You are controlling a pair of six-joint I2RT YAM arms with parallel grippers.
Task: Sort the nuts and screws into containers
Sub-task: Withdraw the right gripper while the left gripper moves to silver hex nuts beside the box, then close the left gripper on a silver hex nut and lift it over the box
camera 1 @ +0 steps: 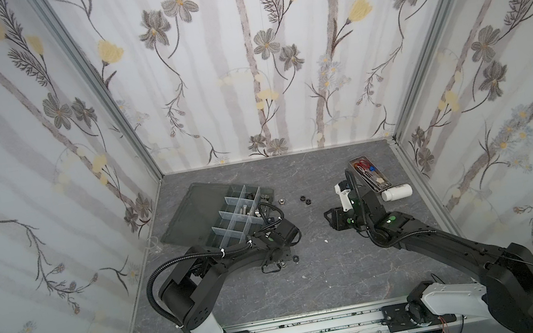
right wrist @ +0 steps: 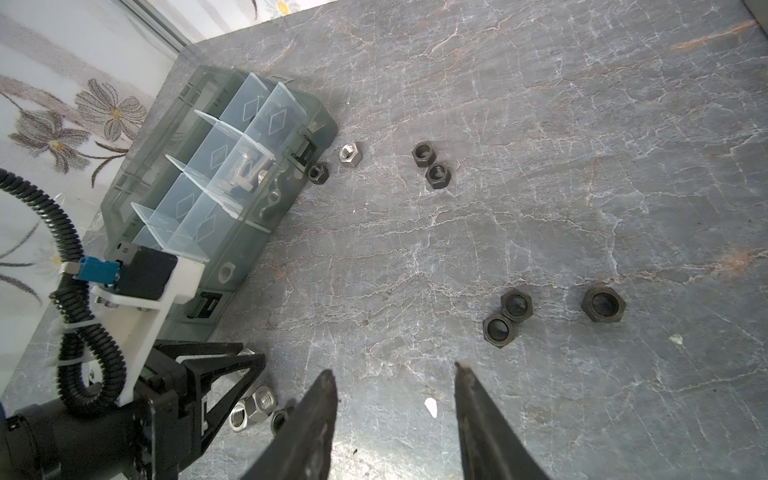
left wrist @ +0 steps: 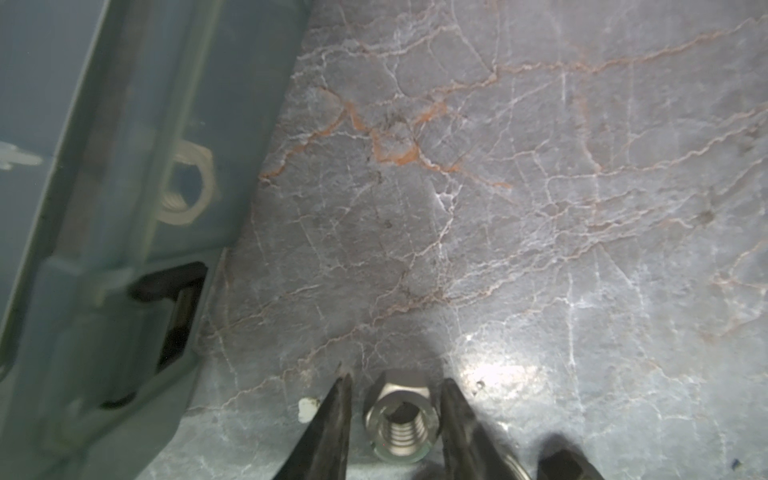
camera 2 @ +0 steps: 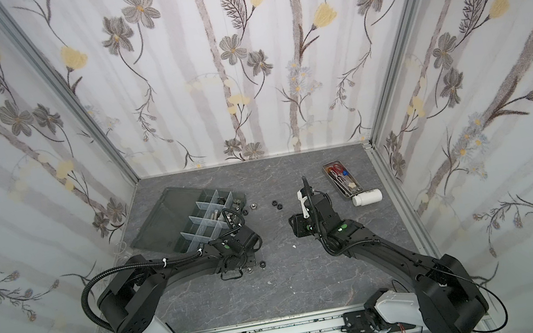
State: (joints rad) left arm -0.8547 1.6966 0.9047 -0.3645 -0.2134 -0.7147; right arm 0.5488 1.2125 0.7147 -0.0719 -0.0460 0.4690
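Note:
The smoky-grey organizer box (camera 1: pixel 209 237) lies open at the left, with silver screws (right wrist: pixel 249 166) in one of its containers and a silver nut (left wrist: pixel 187 187) showing through its wall. My left gripper (left wrist: pixel 395 382) points down at the table in front of the box. It is open, and a silver nut (left wrist: pixel 401 419) stands on the table between its fingers with narrow gaps. More silver nuts (right wrist: pixel 253 405) and a black nut (right wrist: pixel 279 417) lie beside it. My right gripper (right wrist: pixel 395 374) hovers open and empty over bare table. Black nuts (right wrist: pixel 507 318) and a silver nut (right wrist: pixel 351 153) lie scattered.
A narrow metal tray (camera 1: pixel 369 174) with red-handled scissors and a white bottle (camera 1: pixel 397 192) sit at the back right. A white speck (right wrist: pixel 432 407) lies between the right fingers. Flowered walls close in three sides of the table.

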